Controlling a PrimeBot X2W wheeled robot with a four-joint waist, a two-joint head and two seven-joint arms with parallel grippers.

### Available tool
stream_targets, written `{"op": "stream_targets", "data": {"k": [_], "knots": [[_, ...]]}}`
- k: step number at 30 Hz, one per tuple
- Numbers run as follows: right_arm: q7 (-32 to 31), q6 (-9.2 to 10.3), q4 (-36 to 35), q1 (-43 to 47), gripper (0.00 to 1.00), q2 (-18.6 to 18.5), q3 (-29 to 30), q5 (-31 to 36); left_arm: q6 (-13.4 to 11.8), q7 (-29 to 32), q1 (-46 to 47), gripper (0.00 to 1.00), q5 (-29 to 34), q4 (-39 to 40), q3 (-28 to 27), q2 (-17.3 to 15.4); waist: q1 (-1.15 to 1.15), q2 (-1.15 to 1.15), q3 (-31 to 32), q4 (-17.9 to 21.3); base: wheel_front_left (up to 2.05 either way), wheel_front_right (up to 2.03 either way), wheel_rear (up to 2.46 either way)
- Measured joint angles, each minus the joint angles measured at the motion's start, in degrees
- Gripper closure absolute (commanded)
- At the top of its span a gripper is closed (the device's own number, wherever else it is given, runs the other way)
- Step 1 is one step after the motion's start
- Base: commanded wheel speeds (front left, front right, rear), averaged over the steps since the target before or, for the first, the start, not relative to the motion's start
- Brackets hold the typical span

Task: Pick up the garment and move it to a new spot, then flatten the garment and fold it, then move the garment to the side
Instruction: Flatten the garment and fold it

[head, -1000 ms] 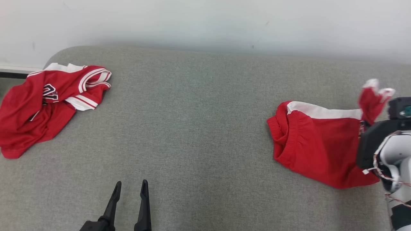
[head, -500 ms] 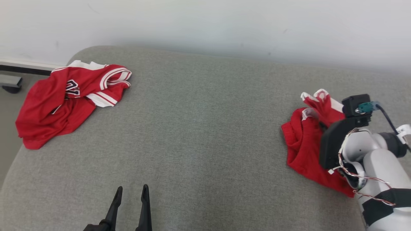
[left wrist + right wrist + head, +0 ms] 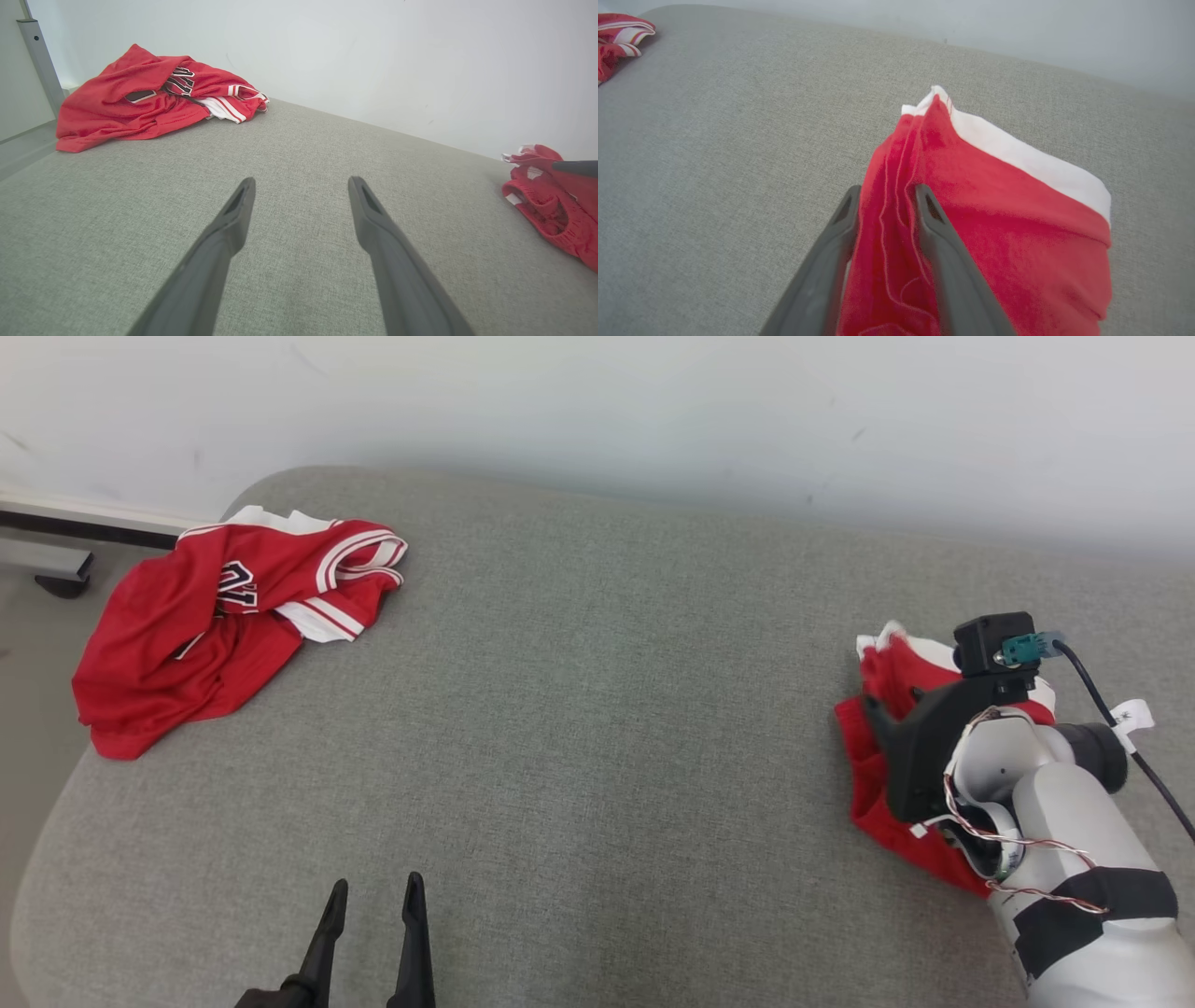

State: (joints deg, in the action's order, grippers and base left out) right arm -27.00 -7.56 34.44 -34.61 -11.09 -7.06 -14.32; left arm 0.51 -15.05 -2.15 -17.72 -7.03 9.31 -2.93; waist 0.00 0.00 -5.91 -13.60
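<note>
A grey upholstered surface is seen across the head view, backed by a white wall. A red jersey is left crumpled at the far left corner, well apart from everything else, and is not judged to be the garment in hand. The red shorts, white-banded, are found bunched at the right side of the surface, partly covered by the pale right forearm. The right tool is set directly on them. Its two fingers are seen partly parted with a standing fold of red cloth between them; that fold is being let go. Key relation: the shorts lie straight ahead of the right tool, with the long axis roughly in line with its fingers and the white band running off to the right in the right wrist view. The elastic waist appears turned toward the left side in the left wrist view. The left tool is held low over bare surface on the robot's near side, fingers spread wide with nothing between them, and the shorts are well apart to its right. The right arm is therefore judged much the nearer. Any coming pull or spread is judged to start from the right tool, with a long reach across needed from the left. The cloth is judged limp, so the fold is likely to slump once freed.
</note>
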Motion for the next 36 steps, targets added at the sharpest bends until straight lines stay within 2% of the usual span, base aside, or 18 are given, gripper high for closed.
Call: {"op": "stream_targets", "data": {"k": [4, 9, 16, 22, 23, 25, 26, 27, 28, 29, 36], "knots": [[2.0, 0.0, -1.4, -0.1, 0.0, 0.8, -0.7, -4.4, 0.0, 0.0, -0.4, 0.0, 0.0, 0.1, -0.5, 0.0, 0.0, 0.0, 0.8, 0.7, 0.0, 0.0, 0.0], [5.2, 0.0, -3.9, 0.2, 0.0, -1.8, 0.0, -6.3, -0.2, 0.0, -1.3, 0.0, 0.0, 0.5, -0.9, 0.0, 0.0, 0.0, 2.2, 1.9, 0.0, 0.0, 0.0], [9.6, 0.0, -2.9, 4.8, 0.0, -6.9, 5.8, -2.7, -0.5, 0.0, -2.0, 0.0, 0.0, 0.7, -0.3, 0.0, 0.0, 0.0, 3.9, 3.2, 0.0, 0.0, 0.0], [12.7, 0.0, -1.2, 7.8, 0.02, -6.6, 8.8, 0.4, -0.4, 0.0, -2.0, 0.0, 0.0, 1.0, -0.1, 0.0, 0.0, 0.0, 3.3, 3.0, 0.0, 0.0, 0.0], [13.5, 0.0, -1.0, 8.0, 0.07, -6.5, 9.2, 1.2, -0.4, 0.0, -2.0, 0.0, 0.0, 1.0, -0.1, 0.0, 0.0, 0.0, 3.1, 2.9, 0.0, 0.0, 0.0], [14.8, 0.0, -0.3, 8.2, 0.43, -6.2, 9.8, 2.7, -0.1, 0.0, -2.0, 0.0, 0.0, 1.0, 0.1, 0.0, 0.0, 0.0, 2.8, 2.5, 0.0, 0.0, 0.0], [15.3, 0.0, 0.2, 8.3, 0.54, -5.9, 9.9, 3.5, 0.0, 0.0, -2.0, 0.0, 0.0, 1.0, 0.1, 0.0, 0.0, 0.0, 2.6, 2.3, 0.0, 0.0, 0.0], [15.5, 0.0, 0.6, 8.4, 0.76, -5.5, 9.9, 3.9, 0.0, 0.0, -1.9, 0.0, 0.0, 1.0, 0.2, 0.0, 0.0, 0.0, 2.5, 2.0, 0.0, 0.0, 0.0], [15.9, 0.0, 1.0, 8.4, 0.9, -5.0, 9.7, 4.3, 0.0, 0.0, -1.9, 0.0, 0.0, 0.9, 0.1, 0.0, 0.0, 0.0, 2.3, 1.8, 0.0, 0.0, 0.0], [16.0, 0.0, 1.3, 8.4, 1.0, -4.6, 9.3, 4.7, -0.1, 0.0, -1.9, 0.0, -0.1, 0.9, 0.1, 0.0, 0.0, 0.0, 2.2, 1.6, 0.0, 0.0, 0.0], [16.4, 0.0, 4.2, 7.8, 1.0, -1.6, 3.3, 4.9, 0.0, 0.0, -1.8, 0.0, -0.1, 0.6, 0.0, 0.0, 0.0, 0.0, 1.7, 0.2, 0.0, 0.0, 0.0]]}}
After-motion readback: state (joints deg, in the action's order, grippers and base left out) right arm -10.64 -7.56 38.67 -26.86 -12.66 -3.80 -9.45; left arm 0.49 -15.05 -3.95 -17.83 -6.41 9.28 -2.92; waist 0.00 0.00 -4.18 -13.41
